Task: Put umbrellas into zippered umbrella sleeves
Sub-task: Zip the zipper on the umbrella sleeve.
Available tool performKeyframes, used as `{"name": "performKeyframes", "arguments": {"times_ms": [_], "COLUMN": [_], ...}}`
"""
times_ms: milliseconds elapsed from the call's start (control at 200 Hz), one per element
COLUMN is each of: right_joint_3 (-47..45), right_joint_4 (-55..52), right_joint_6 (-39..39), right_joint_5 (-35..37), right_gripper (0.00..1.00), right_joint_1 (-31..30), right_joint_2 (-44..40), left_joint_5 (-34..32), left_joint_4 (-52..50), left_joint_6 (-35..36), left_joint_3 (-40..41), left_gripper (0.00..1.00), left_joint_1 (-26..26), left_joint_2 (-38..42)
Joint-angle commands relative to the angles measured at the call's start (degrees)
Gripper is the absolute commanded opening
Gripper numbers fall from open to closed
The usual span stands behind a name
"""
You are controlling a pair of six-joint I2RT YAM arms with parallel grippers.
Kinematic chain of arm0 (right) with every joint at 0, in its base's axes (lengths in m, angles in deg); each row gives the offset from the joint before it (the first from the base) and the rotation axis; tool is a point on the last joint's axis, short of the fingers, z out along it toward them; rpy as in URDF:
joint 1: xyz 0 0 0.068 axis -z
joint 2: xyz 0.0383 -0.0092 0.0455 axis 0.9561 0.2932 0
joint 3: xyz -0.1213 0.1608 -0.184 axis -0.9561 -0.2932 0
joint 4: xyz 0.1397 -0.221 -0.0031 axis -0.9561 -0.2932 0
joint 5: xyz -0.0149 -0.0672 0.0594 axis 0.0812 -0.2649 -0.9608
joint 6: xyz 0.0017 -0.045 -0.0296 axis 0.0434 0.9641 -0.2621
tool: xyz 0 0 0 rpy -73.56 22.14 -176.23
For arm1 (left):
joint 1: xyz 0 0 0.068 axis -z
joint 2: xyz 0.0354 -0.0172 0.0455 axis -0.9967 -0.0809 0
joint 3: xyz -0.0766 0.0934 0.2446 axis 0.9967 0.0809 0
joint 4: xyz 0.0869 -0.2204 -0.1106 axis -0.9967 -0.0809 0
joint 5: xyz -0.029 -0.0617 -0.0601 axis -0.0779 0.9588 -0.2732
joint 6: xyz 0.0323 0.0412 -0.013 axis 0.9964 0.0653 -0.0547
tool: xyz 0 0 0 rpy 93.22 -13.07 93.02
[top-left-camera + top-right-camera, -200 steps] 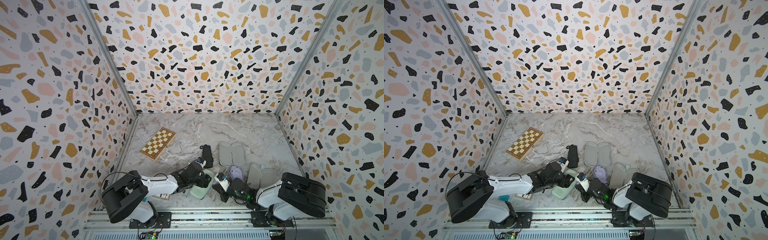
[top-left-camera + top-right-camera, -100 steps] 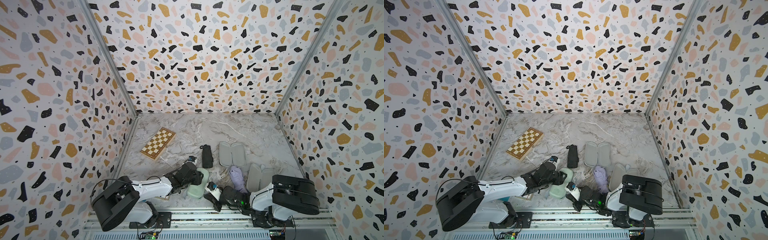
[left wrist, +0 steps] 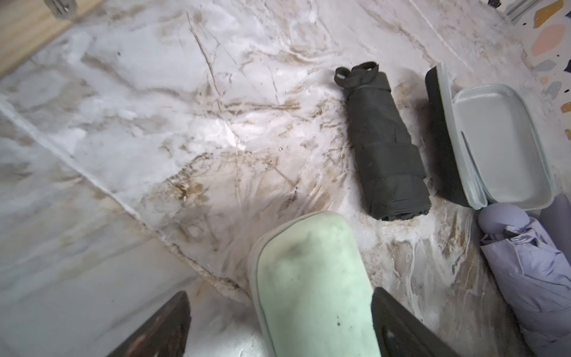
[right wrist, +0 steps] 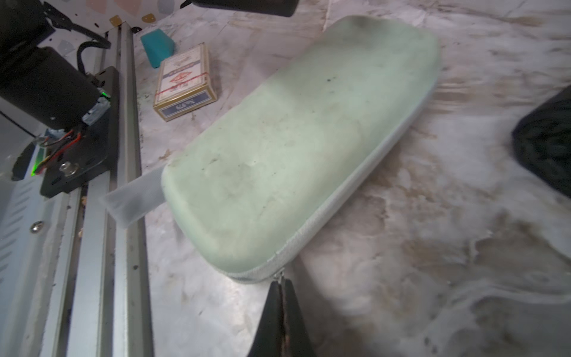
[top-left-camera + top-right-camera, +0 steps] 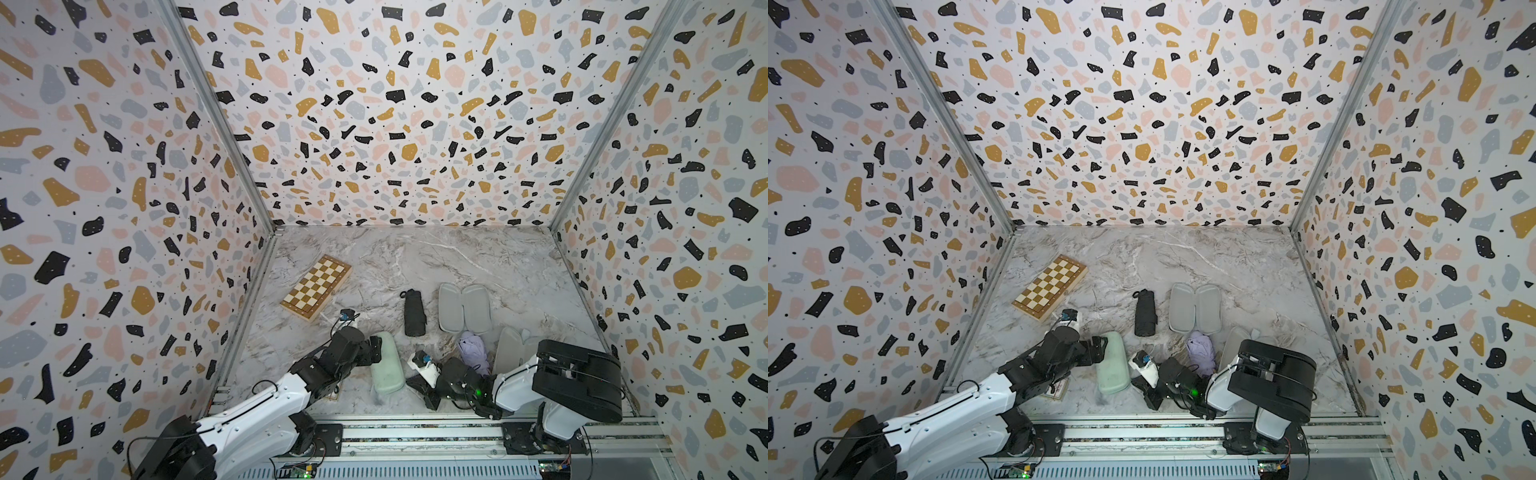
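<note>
Marbled grey table (image 5: 478, 257): closed mint-green rigid oblong case (image 5: 385, 368) at near centre; left gripper (image 3: 278, 292) wide astride its far end, right gripper (image 4: 280, 287) pinched tight on its metal zip pull (image 4: 281, 276) at the near end

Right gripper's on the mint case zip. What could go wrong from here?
1. The left gripper stands open astride the mint case, not clamping it; if the right gripper, shut on the zip pull, tugs, the case may slide rather than zip.
2. The lilac umbrella lies close beside the right arm; a swing could drag it.
</note>
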Motion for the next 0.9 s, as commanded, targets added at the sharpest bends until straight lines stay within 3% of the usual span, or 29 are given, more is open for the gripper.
{"name": "performKeyframes", "arguments": {"times_ms": [0, 155, 335, 426, 541, 896], "right_joint_3": [0.4, 0.3, 0.4, 0.3, -0.5, -4.4], "right_joint_4": [-4.2, -5.2, -5.0, -4.7, -4.6, -4.4], "right_joint_6": [2.8, 3.5, 3.5, 3.3, 3.1, 0.8], "right_joint_5": [-2.3, -2.5, -3.3, -2.9, -3.2, -2.8], "right_gripper": [0.0, 0.0, 0.0, 0.0, 0.0, 0.0], "right_joint_1": [4.0, 6.7, 6.7, 6.7, 6.7, 5.5], "right_joint_2": [0.9, 0.0, 0.5, 0.7, -0.1, -5.6], "left_joint_5": [-2.3, 0.2, 4.0, 2.9, 1.4, -5.4], "left_joint_4": [-0.8, 4.2, 6.5, 7.4, 8.5, 4.8], "left_joint_6": [4.4, 7.0, 4.8, 3.1, 2.2, 1.0], "left_joint_3": [-2.5, -5.5, -4.8, -2.2, 0.1, 0.6], "left_gripper": [0.93, 0.94, 0.85, 0.77, 0.56, 0.32], "left_joint_1": [-1.0, -1.1, -1.3, -1.3, -1.3, -1.3], "left_joint_2": [-2.5, -11.3, -17.1, -16.0, -15.5, -16.9]}}
